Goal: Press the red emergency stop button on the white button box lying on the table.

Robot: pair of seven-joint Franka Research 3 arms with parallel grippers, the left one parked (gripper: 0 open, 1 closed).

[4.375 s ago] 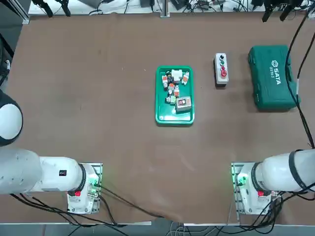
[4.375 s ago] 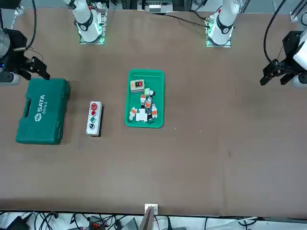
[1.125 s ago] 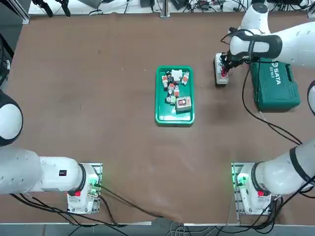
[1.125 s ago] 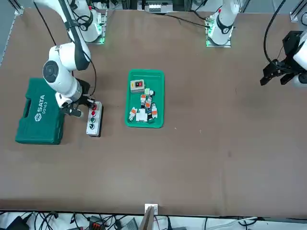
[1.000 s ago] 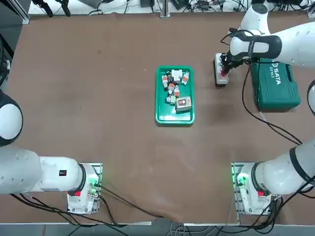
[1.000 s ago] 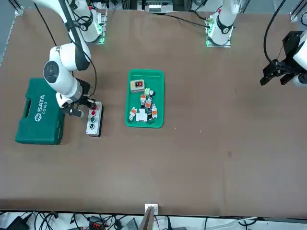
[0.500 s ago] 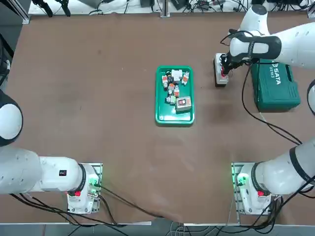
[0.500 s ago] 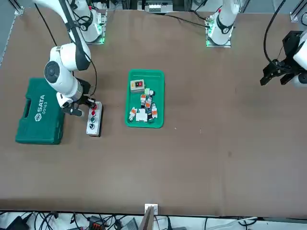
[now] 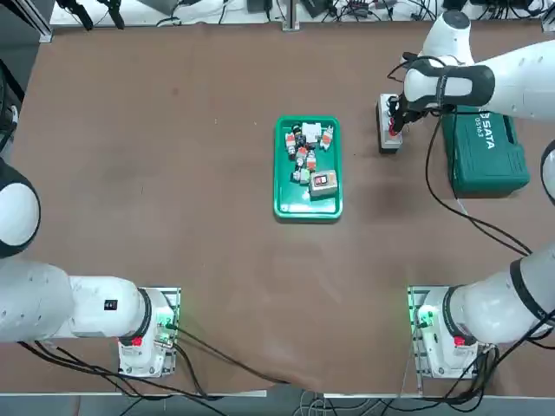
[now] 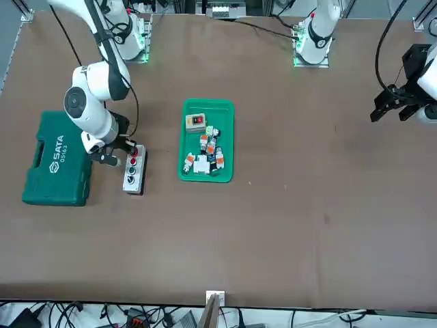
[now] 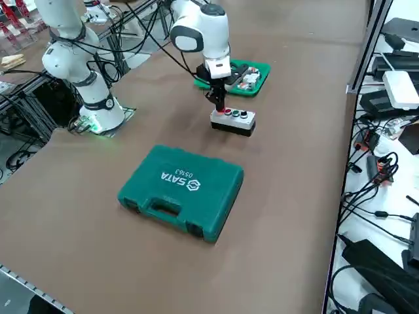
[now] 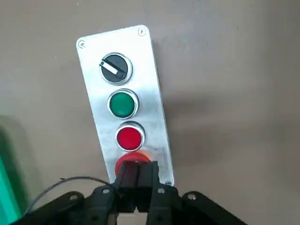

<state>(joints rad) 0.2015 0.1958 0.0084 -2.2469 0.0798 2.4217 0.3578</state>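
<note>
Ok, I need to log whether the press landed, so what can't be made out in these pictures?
- Wrist view: the shut right gripper covers most of the red stop button; whether it is pushed in cannot be told.
- Top view: the gripper hides the stop button on the button box.
- Right side view: the buttons are too small to judge contact.
- Right side view: the green case is closed, so its contents are hidden.

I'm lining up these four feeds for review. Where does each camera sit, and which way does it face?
Top: overhead; both arm bases at bottom.
Front: across the table, facing the robot; working arm at left.
Right side: raised, looking diagonally over the green case.
Right wrist: on the arm; shut right pincer over the red emergency stop button.
All four share the white button box.
</note>
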